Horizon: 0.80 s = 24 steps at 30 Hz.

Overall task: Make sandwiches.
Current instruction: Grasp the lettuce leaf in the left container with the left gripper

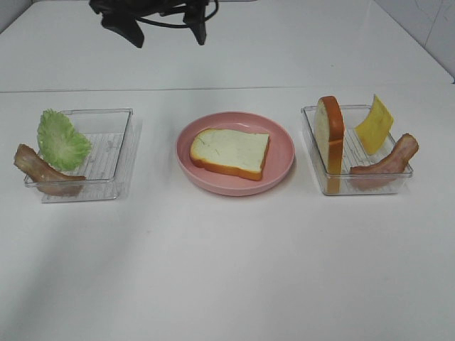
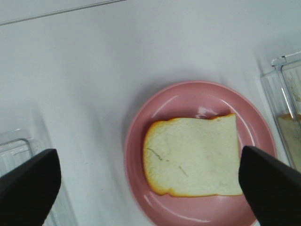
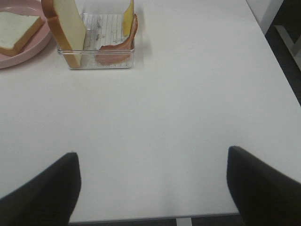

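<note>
One white bread slice (image 1: 229, 152) with an orange-brown crust lies flat on the pink plate (image 1: 284, 153) at the table's middle. The left wrist view looks down on this slice (image 2: 193, 160), with my left gripper (image 2: 148, 162) open wide above it and nothing between its fingers. A second bread slice (image 1: 330, 133) stands upright in the right clear tray (image 1: 355, 183), beside a yellow cheese square (image 1: 375, 124) and a bacon strip (image 1: 387, 162). The left clear tray (image 1: 106, 181) holds a green lettuce leaf (image 1: 62, 140) and a bacon strip (image 1: 43, 172). My right gripper (image 3: 150, 167) is open over bare table, well short of the right tray (image 3: 101, 61).
Dark arm parts (image 1: 156, 18) hang at the top of the exterior view, behind the plate. The white table's right edge (image 3: 277, 52) runs well away from the right tray, with dark floor beyond it. A seam crosses the table behind the trays.
</note>
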Available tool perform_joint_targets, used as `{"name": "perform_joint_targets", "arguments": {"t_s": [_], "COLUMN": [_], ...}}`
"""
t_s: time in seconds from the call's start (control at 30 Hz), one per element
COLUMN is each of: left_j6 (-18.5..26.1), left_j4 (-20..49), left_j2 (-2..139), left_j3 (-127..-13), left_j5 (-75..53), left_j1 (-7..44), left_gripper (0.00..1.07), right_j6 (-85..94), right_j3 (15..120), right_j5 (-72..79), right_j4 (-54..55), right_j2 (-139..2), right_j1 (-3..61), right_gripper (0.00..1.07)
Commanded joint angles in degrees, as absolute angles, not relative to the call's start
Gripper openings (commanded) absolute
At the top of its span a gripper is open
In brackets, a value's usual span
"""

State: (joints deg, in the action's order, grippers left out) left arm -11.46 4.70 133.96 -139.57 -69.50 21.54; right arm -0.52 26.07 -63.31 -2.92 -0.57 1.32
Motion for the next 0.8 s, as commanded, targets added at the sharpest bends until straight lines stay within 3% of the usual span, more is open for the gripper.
{"name": "perform_joint_targets", "arguments": {"t_s": [0.03, 0.8], "left_j6": [-9.97, -4.58], "left_j4": [4.41, 4.01], "left_j2": [129.37, 114.88], "left_j3": [-134.13, -110.35], "left_j5": [-75.46, -75.34], "left_j1": [19.08, 0.97], "left_gripper": [0.94, 0.94], "right_j6": [0.0, 0.0], "right_j3": [25.9, 25.9], "right_j5": [-63.03, -63.03], "right_j4": [-2.92, -2.92], "right_j2": [-0.74, -0.74], "right_j1": [0.97, 0.97], "right_gripper": [0.83, 0.83]}}
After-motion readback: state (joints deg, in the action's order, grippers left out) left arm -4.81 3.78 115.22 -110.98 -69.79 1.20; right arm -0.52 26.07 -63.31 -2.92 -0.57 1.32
